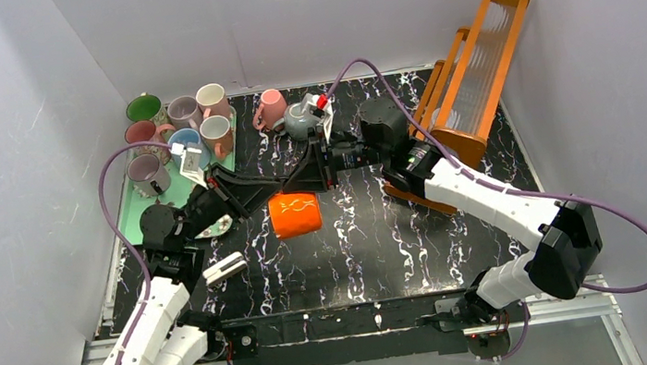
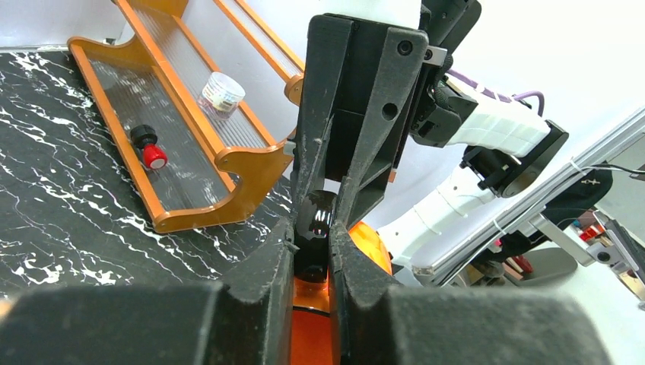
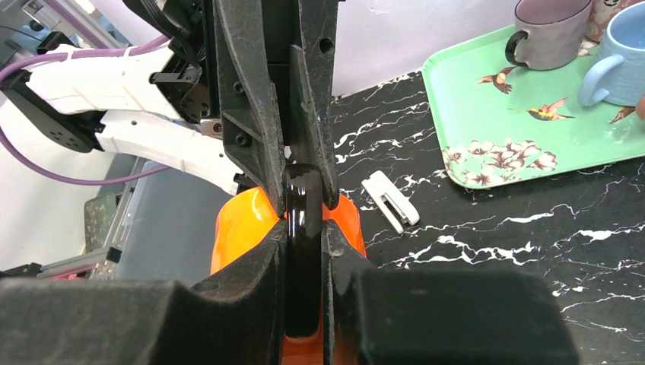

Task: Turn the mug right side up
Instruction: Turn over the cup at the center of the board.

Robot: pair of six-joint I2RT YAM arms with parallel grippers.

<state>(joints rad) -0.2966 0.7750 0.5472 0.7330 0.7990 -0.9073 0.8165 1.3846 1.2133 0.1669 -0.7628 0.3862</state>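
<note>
1. A green tray of mugs sits far left.
2. The left gripper is pinched tight on the black handle.
3. The orange mug is held in the air, above mid-table.
4. The right gripper is clamped on that same handle.
5. An orange rack stands far right.

A green tray at far left holds several mugs; a pink mug and a grey mug stand nearby. An orange rack stands right, a white clip near the tray.
</note>
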